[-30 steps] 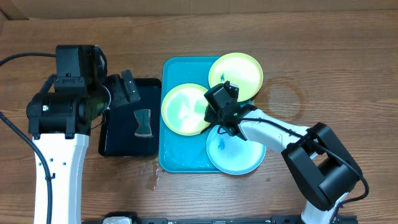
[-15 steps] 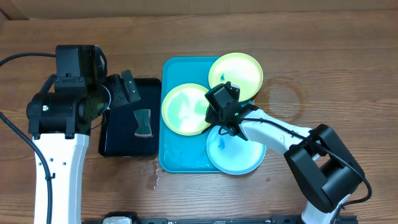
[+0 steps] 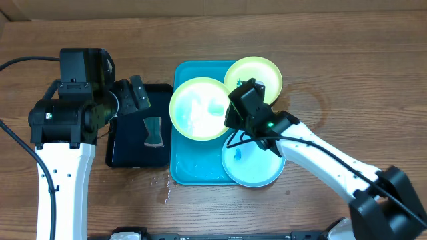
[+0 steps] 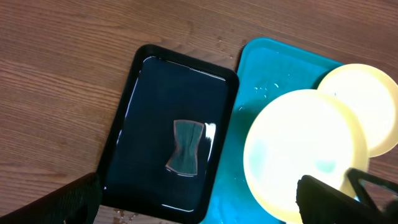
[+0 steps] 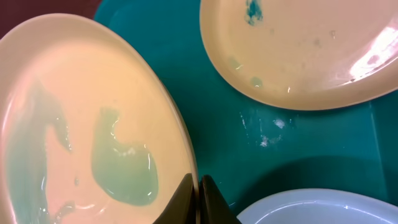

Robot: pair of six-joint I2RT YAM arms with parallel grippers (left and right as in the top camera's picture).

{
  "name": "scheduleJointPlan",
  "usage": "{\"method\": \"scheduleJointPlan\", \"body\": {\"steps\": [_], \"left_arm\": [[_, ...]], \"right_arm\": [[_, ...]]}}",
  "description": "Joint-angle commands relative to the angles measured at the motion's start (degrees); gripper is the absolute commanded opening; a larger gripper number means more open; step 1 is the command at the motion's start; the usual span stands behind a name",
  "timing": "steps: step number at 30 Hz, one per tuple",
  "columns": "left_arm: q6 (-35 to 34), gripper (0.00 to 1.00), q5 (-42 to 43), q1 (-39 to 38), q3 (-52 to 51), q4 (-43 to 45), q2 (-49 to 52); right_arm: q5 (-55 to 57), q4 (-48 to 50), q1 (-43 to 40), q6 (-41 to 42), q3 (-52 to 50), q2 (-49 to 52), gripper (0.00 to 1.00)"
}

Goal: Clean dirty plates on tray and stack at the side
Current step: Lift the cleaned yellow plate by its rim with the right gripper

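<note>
The right gripper (image 5: 196,190) is pinched tight on the right-hand rim of a yellow-green plate (image 3: 197,109), with one finger above the lip and one below and no gap showing between them. The plate is tilted and looks lifted off the tray floor. A thin pool of bluish-green liquid and some wet streaks lie across its pale centre. It hangs over the upper-left part of the turquoise tray (image 3: 193,170), and its edge reaches out to the tray's left rim. Just behind the gripper, a second yellow-green plate (image 3: 257,72) sits at the tray's far right corner, partly over the rim, with a small blue smudge near its left edge. On the near side of the gripper, a light-blue plate (image 3: 257,167) rests on the tray's lower-right corner and juts out past the rim. It has a blue mark on its left half. The bare tray floor between the plates is wet. The left gripper (image 3: 133,95) hovers spread wide and empty over a black tray (image 3: 130,150), which lies just beside the turquoise one. A small grey bow-tie-shaped pad (image 3: 153,131) lies in it. Both trays sit on a wooden table (image 3: 333,67), and a few droplets (image 3: 163,190) show near the turquoise tray's lower-left corner.
</note>
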Motion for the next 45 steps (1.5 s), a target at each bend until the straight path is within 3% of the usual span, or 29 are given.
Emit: {"method": "scheduleJointPlan", "body": {"steps": [1,15,25,34,45], "left_arm": [[-0.9,1.00,-0.9,0.4,0.5,0.0,-0.3],[-0.9,1.00,-0.9,0.4,0.5,0.0,-0.3],[-0.9,1.00,-0.9,0.4,0.5,0.0,-0.3],[-0.9,1.00,-0.9,0.4,0.5,0.0,-0.3],[-0.9,1.00,-0.9,0.4,0.5,0.0,-0.3]], "right_arm": [[-2.7,0.6,0.4,-0.3,1.4,-2.0,0.04],[1.3,7.6,5.6,1.4,1.4,0.0,0.04],[4.2,14.9,9.7,1.2,5.3,6.9,0.04],[10.9,6.3,13.0,-8.7,24.4,17.5,0.04],[20.2,14.0,13.3,-27.3,26.0,18.4,0.04]]}}
